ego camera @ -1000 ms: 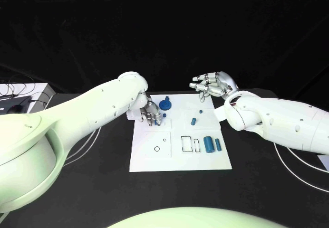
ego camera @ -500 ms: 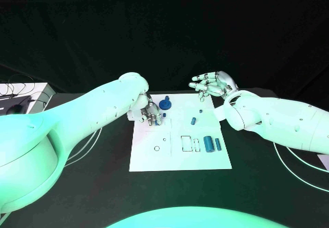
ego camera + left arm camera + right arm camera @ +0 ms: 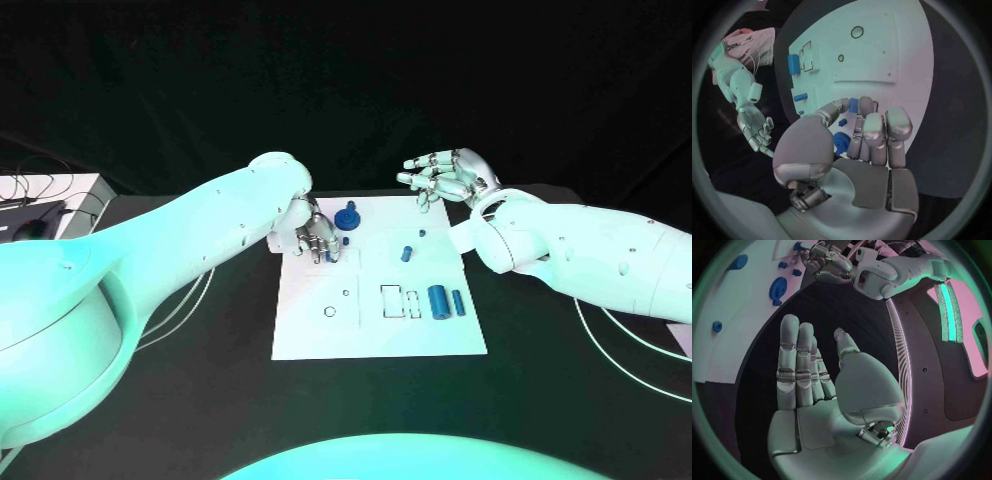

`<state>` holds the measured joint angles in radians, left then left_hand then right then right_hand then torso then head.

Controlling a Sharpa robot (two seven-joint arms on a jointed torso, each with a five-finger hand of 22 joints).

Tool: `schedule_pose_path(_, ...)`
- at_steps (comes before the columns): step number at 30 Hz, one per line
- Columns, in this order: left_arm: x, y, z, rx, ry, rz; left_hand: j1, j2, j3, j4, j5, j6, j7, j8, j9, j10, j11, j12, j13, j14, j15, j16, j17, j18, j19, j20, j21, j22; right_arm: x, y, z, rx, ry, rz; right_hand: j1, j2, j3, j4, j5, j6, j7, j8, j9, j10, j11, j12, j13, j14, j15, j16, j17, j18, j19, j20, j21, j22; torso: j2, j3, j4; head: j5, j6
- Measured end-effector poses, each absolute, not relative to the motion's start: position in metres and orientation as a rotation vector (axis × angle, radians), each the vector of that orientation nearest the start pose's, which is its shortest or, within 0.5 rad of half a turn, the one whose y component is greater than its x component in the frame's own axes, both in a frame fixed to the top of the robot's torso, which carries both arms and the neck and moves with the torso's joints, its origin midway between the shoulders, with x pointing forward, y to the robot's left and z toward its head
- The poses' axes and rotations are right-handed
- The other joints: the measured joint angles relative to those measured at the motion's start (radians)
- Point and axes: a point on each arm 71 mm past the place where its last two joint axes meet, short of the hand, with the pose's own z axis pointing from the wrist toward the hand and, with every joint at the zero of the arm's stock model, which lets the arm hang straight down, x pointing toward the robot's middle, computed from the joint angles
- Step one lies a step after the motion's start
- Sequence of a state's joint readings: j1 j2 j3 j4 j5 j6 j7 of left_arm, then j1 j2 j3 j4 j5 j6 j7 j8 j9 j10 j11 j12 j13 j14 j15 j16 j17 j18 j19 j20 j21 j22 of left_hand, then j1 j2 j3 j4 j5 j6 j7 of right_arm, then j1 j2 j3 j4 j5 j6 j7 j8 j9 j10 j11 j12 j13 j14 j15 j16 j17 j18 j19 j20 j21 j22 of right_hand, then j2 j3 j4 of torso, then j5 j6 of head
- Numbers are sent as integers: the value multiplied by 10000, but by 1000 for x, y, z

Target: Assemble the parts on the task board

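The board (image 3: 378,330) lies flat in the middle of the table (image 3: 173,400), its far end between the two hands. The left hand (image 3: 316,238) hangs low over the board's far left corner, fingers pointing down and bunched; in the left wrist view its fingertips (image 3: 856,106) close round a small blue part (image 3: 853,105), so it seems to be pinching that piece, though how firmly cannot be told. Just beside it on the board stands a round blue knob (image 3: 348,218). Further right lie a small blue peg (image 3: 407,253) and a tiny blue piece (image 3: 421,235). Near the board's right edge a thick blue cylinder (image 3: 438,299) and a thinner blue bar (image 3: 459,302) lie side by side, next to a rectangular slot (image 3: 391,300). The right hand (image 3: 449,177) is raised above the far right corner, fingers spread, grasping nothing
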<state>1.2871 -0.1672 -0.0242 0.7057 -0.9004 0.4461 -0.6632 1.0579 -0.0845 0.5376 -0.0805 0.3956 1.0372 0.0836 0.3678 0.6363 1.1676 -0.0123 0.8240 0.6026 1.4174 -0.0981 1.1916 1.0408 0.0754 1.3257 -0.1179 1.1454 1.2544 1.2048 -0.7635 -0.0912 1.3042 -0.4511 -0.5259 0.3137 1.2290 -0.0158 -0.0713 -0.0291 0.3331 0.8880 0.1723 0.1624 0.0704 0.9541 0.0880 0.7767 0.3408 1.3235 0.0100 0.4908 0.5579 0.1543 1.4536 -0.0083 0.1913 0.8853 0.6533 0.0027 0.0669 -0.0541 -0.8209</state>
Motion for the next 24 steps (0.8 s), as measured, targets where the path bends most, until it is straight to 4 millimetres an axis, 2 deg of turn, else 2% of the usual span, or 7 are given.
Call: schedule_pose_path(24,581,91,-221,-3118,25245,-2590,0,0,49,5,-10,20,-24,46,1,24,18,-1,19,1,2,0,-32,0,0,0,0,-29,524,-241,-200,7247,14217,10735,0,0,0,0,0,-17,26,0,0,1,1,0,0,0,0,0,-1,-79,0,0,0,-3,-7,-5,4,0,-10)
